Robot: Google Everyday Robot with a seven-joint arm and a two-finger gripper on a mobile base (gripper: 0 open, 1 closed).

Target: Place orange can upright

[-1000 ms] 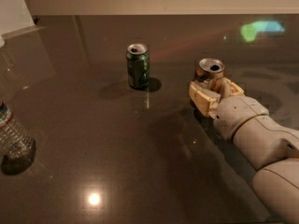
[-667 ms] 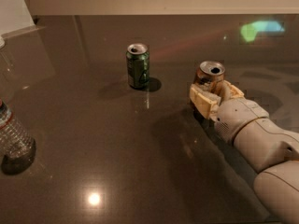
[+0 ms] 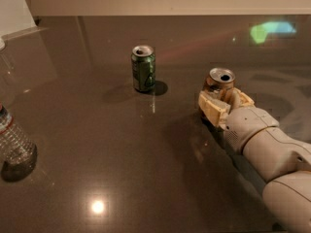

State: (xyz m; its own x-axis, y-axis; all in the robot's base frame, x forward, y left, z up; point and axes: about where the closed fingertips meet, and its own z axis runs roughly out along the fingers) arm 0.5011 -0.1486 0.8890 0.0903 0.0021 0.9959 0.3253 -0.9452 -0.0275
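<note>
Camera view has the orange can [image 3: 221, 80] standing upright on the bench [image 3: 121, 159] at the right. Its lower part is hidden by the claw [image 3: 224, 102], which reaches in from the lower right. I cannot tell whether the claw grips it or not. A green can [image 3: 144, 69] stands well apart to the left.

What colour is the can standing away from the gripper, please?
Green can, camera view; the gripper is at the orange can.
</note>
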